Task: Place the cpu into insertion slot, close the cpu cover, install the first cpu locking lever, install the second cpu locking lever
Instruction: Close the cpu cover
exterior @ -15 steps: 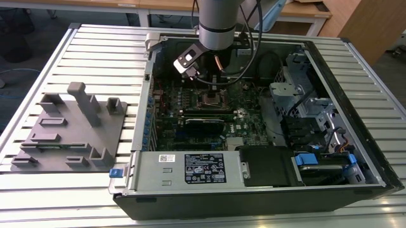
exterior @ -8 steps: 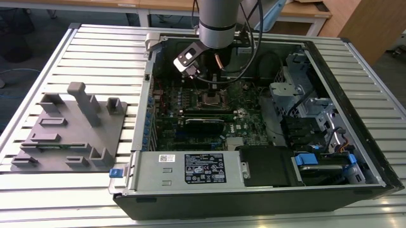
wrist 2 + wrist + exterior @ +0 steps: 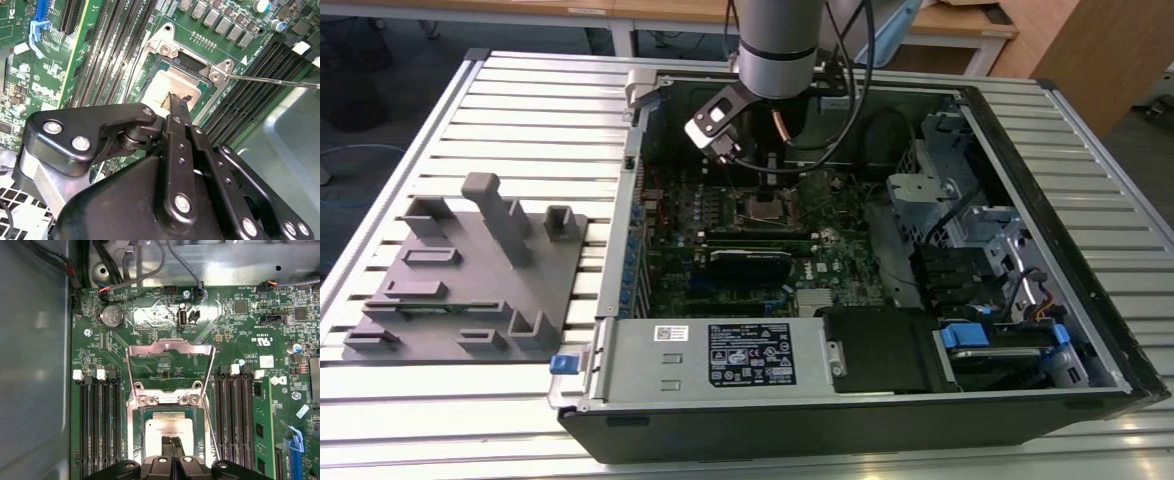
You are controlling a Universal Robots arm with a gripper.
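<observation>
The cpu [image 3: 167, 429] lies flat in the insertion slot [image 3: 132, 440], its silver-grey top showing; in the second wrist view the cpu [image 3: 172, 80] fills the slot [image 3: 150, 55] too. The cpu cover [image 3: 170, 344] stands swung open on its hinge beyond the slot, and the board shows through its window. My gripper [image 3: 171, 441] is shut, its two black fingers pressed together with nothing between them, tips just over the cpu's near edge [image 3: 180, 100]. A thin metal locking lever [image 3: 270, 80] sticks out beside the slot. In the exterior view the gripper [image 3: 774, 165] hangs above the slot [image 3: 765, 207].
The open computer case [image 3: 1067, 110] walls in the board. Black memory slots [image 3: 97, 425] [image 3: 237, 415] flank the socket on both sides. Cables [image 3: 150, 265] run along the case wall. A grey plastic fixture [image 3: 467, 270] sits on the slatted table at the exterior view's left.
</observation>
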